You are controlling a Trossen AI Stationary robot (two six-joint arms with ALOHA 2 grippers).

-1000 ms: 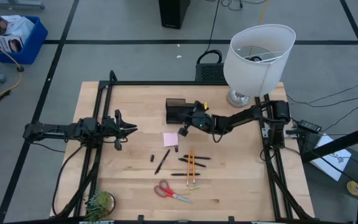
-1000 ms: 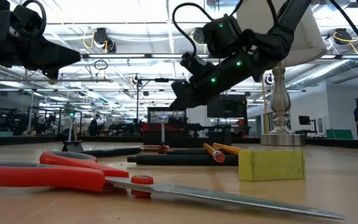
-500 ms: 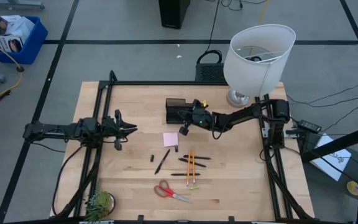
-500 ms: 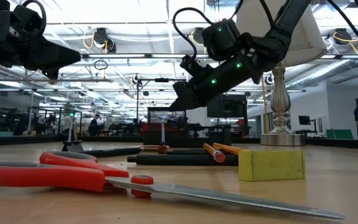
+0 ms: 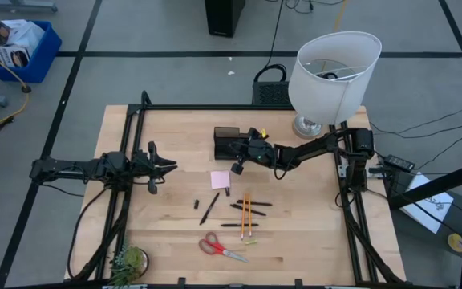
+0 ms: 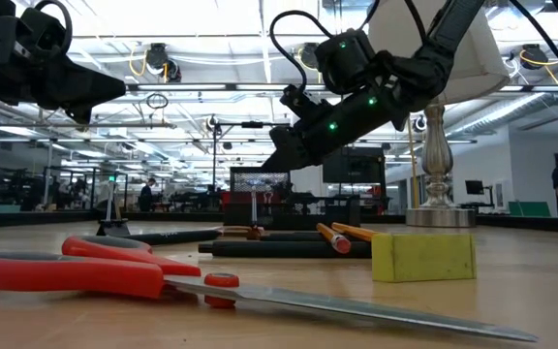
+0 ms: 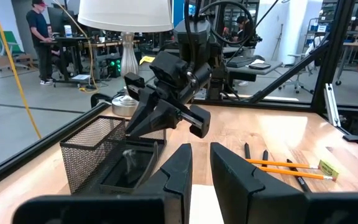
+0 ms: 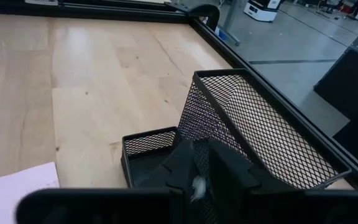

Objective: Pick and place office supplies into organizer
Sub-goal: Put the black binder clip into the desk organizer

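The black mesh organizer (image 5: 226, 141) stands near the table's far edge, its tall cup (image 8: 260, 124) beside the low tray (image 8: 143, 152). My right gripper (image 5: 237, 164) hangs slanting just above the tray (image 7: 135, 171), starting to open above a small pale bit (image 8: 197, 185). A pink sticky pad (image 5: 220, 179), black pens (image 5: 209, 209), two orange pencils (image 5: 245, 212), tiny dark bits (image 5: 196, 203) and red-handled scissors (image 5: 219, 246) lie flat on the wood. My left gripper (image 5: 167, 164) waits at the left, raised, open by a narrow gap (image 7: 201, 165). My right gripper has the small pale bit (image 7: 128, 155) below its two nearly closed fingers (image 8: 182, 158). The fingers slant down from the table's right side toward the organizer's tray. The bit shows just below the fingertips, over the tray beside the cup wall.
A big white lamp (image 5: 334, 68) on a metal foot (image 5: 307, 126) stands at the far right corner, close behind the right arm. A small green plant (image 5: 128, 261) sits at the near left corner. A yellow eraser block (image 6: 422, 257) lies by the pencils. Bare wood lies left of the organizer.
My right gripper has shifted a little toward the far edge and the organizer, then held still over the tray. Nothing on the table has moved.
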